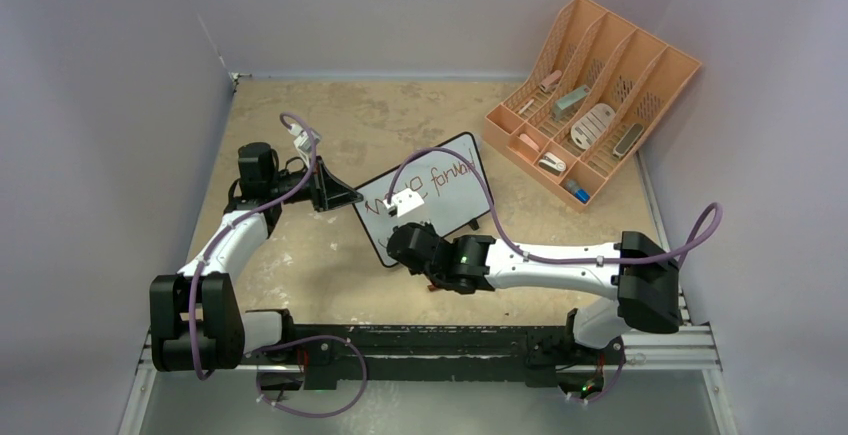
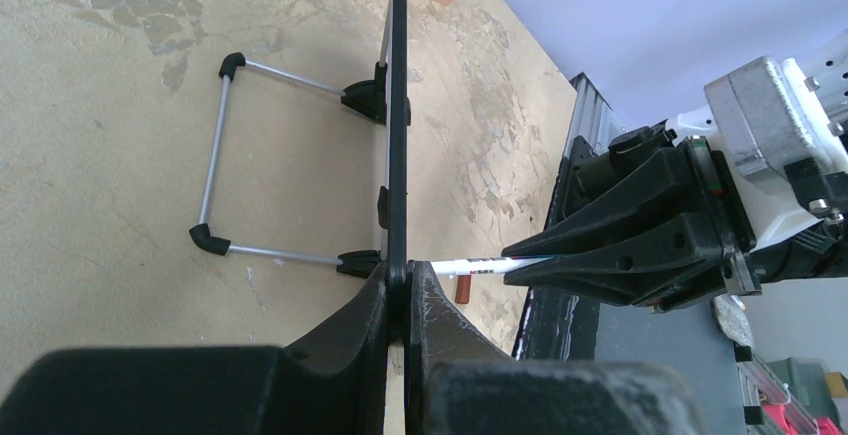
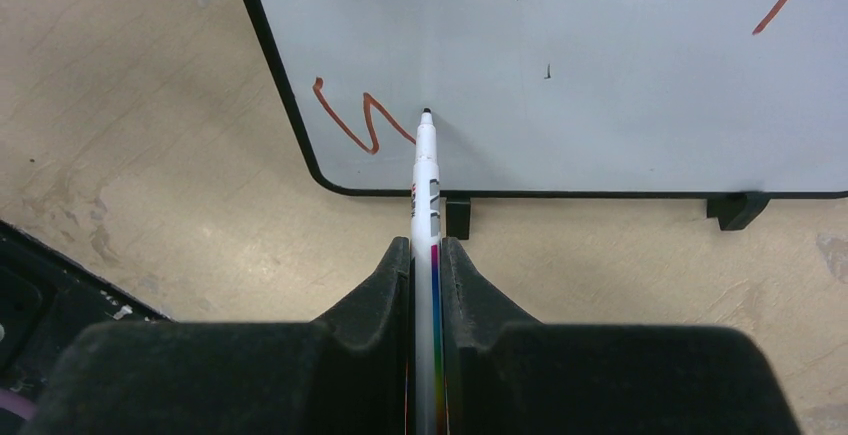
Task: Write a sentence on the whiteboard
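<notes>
The whiteboard [image 1: 440, 190] stands propped up at mid-table, with red-orange handwriting [image 3: 350, 120] on its face. My left gripper [image 1: 345, 198] is shut on the board's left edge; in the left wrist view the black frame [image 2: 399, 105] runs edge-on into the jaws of the left gripper [image 2: 408, 275]. My right gripper [image 3: 427, 245] is shut on a white marker [image 3: 426, 175], whose tip touches the board near its lower left corner, at the end of a zigzag stroke. The right gripper [image 2: 520, 255] and the marker [image 2: 480, 267] also show from the side.
A peach slotted organizer [image 1: 590, 95] with small items stands at the back right. The board's wire stand [image 2: 215, 155] sticks out behind it. A small red-brown cap [image 2: 462, 288] lies on the table under the marker. A black rail [image 1: 450, 340] runs along the near edge.
</notes>
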Motion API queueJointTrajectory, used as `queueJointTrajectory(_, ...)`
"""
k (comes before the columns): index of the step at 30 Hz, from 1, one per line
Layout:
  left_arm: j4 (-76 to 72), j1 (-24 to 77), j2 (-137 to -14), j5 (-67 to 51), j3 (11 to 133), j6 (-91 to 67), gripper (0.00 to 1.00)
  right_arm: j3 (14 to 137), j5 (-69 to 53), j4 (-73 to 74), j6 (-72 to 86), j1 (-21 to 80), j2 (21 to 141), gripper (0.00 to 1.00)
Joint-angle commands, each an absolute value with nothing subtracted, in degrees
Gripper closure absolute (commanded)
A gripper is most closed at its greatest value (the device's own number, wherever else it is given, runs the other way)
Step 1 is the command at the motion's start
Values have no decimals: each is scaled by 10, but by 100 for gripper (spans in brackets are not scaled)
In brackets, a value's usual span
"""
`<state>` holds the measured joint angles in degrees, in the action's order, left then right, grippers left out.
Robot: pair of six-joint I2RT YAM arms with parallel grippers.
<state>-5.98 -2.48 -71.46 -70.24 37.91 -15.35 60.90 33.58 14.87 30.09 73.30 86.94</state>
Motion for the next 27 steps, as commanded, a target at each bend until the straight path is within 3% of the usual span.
queueJointTrajectory(1,-64,-24,-717,-699,393,-142,100,640,360,137,289,726,858,100)
queueJointTrajectory(27,-62,-24,-718,-696,394,-140,100,645,345,114,264,706,831,100)
